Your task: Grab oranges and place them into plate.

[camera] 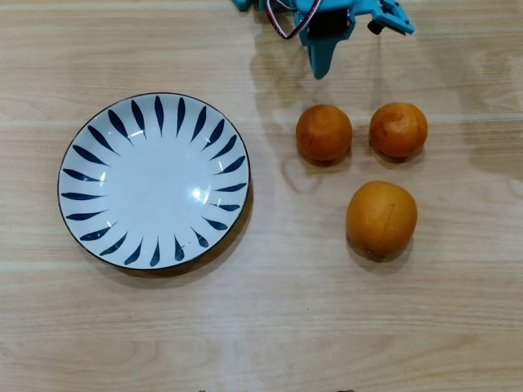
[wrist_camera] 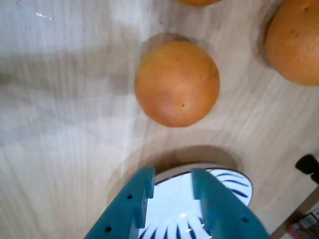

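A teal gripper (camera: 320, 69) hangs over the far edge of a pale wooden table (camera: 261, 327) in the overhead view, empty, its tip just short of three oranges that all sit on the bare wood to the right of the plate (camera: 90, 237). Two small oranges lie side by side nearest the arm, the left one (camera: 324, 132) just beside the right one (camera: 398, 129), with a narrow gap between them. The large orange (camera: 381, 219), paler in skin, sits below that pair and apart from both. The plate, white with dark blue leaf strokes round its rim, holds nothing and stands well apart from the fruit. In the wrist view, the gripper (wrist_camera: 172, 191) shows its two teal fingers (wrist_camera: 137, 204) parted by a slim gap with nothing between them, and the plate (wrist_camera: 234, 184) shows behind and between them. One orange (wrist_camera: 177, 83) fills the middle of that view, another (wrist_camera: 295, 42) is cut by the right edge, and a sliver of a third (wrist_camera: 199, 2) shows at the top.
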Robot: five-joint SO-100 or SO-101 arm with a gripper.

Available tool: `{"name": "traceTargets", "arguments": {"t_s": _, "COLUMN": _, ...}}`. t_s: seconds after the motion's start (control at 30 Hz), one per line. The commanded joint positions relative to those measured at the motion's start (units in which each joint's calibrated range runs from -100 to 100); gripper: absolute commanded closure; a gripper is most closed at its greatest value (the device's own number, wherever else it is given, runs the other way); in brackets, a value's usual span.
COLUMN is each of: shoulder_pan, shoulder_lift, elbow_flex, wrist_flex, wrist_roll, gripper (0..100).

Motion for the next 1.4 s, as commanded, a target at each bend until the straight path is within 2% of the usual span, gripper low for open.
{"name": "traceTargets", "arguments": {"t_s": 0.0, "shoulder_pan": -0.07, "shoulder_lift": 0.32, "elbow_flex": -2.69, "wrist_flex": -0.21, "wrist_roll": -0.32, "gripper": 77}}
{"name": "traceTargets", "arguments": {"t_s": 0.13, "shoulder_pan": -1.04, "shoulder_lift": 0.49, "elbow_flex": -2.6, "wrist_flex": 0.31, "wrist_roll": -0.27, "gripper": 63}}
{"name": "traceTargets", "arguments": {"t_s": 0.27, "shoulder_pan": -1.2, "shoulder_lift": 1.68, "elbow_flex": -2.6, "wrist_flex": 0.48, "wrist_roll": -0.22, "gripper": 59}}
{"name": "traceTargets", "arguments": {"t_s": 0.63, "shoulder_pan": -1.28, "shoulder_lift": 13.09, "elbow_flex": -3.41, "wrist_flex": -0.04, "wrist_roll": -0.38, "gripper": 59}}
{"name": "traceTargets", "arguments": {"t_s": 0.77, "shoulder_pan": -1.44, "shoulder_lift": 15.37, "elbow_flex": -2.78, "wrist_flex": -0.21, "wrist_roll": -5.39, "gripper": 59}}
{"name": "traceTargets", "arguments": {"t_s": 0.87, "shoulder_pan": -2.09, "shoulder_lift": 16.81, "elbow_flex": -3.05, "wrist_flex": -0.47, "wrist_roll": -6.65, "gripper": 59}}
{"name": "traceTargets", "arguments": {"t_s": 1.13, "shoulder_pan": -2.25, "shoulder_lift": 20.69, "elbow_flex": -2.69, "wrist_flex": -10.01, "wrist_roll": -7.17, "gripper": 59}}
{"name": "traceTargets", "arguments": {"t_s": 1.37, "shoulder_pan": -2.25, "shoulder_lift": 23.57, "elbow_flex": -2.69, "wrist_flex": -13.79, "wrist_roll": -10.67, "gripper": 59}}
